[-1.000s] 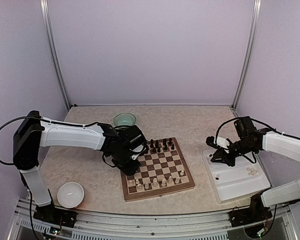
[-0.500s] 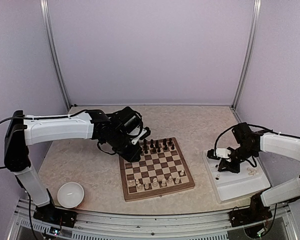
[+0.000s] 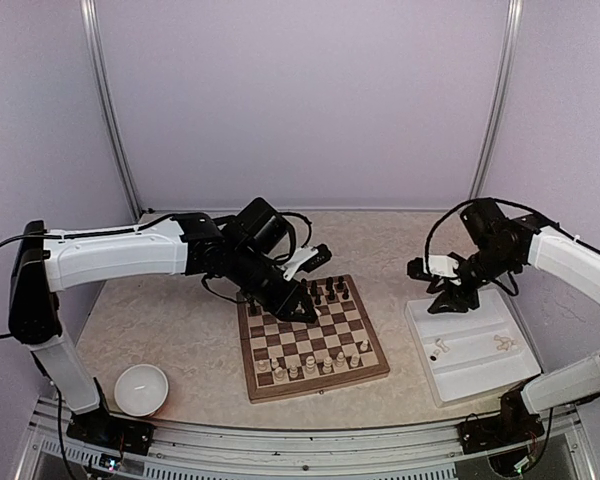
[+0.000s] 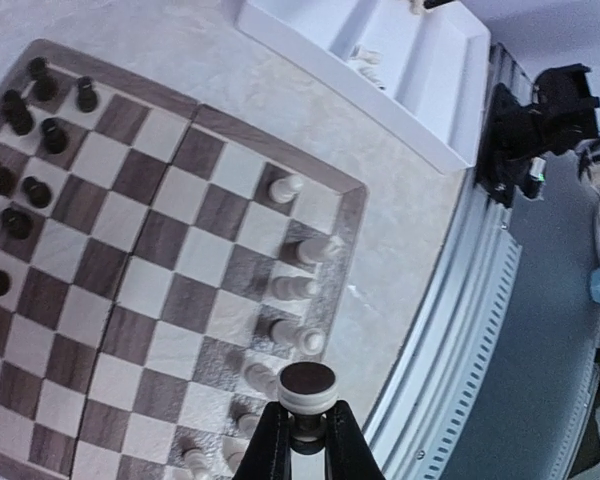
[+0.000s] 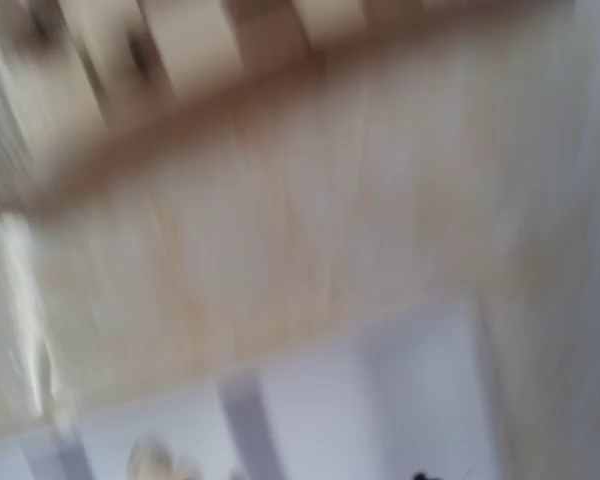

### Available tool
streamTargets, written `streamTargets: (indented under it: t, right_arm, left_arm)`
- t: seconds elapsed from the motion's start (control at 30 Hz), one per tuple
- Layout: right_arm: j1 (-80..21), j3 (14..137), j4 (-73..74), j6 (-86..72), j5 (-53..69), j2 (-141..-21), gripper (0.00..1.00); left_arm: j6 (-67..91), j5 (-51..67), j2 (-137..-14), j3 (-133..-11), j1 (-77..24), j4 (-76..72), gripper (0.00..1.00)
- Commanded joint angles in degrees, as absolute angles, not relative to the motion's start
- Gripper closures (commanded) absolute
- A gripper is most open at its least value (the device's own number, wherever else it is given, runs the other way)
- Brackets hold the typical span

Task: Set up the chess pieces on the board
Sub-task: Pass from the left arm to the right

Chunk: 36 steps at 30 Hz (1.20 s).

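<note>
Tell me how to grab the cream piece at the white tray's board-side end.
Come straight down: the white tray has raised walls that bar a sideways reach. Close across the slim body of the cream piece, not end to end; it seems to lie flat, though I cannot be sure.

The top camera looks down from afar on the board [image 3: 315, 335] and the white tray [image 3: 470, 367] beside it. Both wrist cameras look down from nearer, the right one blurred, sharing board and tray.
</note>
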<state>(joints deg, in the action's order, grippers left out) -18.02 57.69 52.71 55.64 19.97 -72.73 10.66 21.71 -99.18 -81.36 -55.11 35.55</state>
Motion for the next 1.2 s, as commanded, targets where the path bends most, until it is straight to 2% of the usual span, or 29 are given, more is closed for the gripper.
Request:
streamTargets:
  t: [0.0, 0.17, 0.47, 0.9, 1.17]
  right_arm:
    - [-28.79, 62.91, 53.27, 51.93, 26.02, -70.29, 0.53]
    - [-41.44, 68.4, 50.9, 50.34, 21.91, -73.35, 0.53]
    - [-54.87, 72.28, 48.4, 51.26, 10.81, -80.08, 0.53]
    - [-59.91, 74.96, 46.01, 49.76, 5.83, -83.09, 0.54]
    - [-62.54, 75.31, 47.58, 49.92, 4.3, -83.52, 0.64]
  left_arm:
    - [11.91, 36.1, -100.9, -83.16, -55.41, 30.45, 0.97]
    - [13.47, 42.92, -102.69, -83.95, -55.37, 28.87, 0.97]
    - [18.58, 50.1, -103.71, -82.48, -55.17, 23.86, 0.96]
    - [19.57, 51.32, -105.66, -82.34, -54.9, 23.71, 0.96]
    - [21.99, 51.41, -105.4, -81.54, -53.58, 20.89, 0.97]
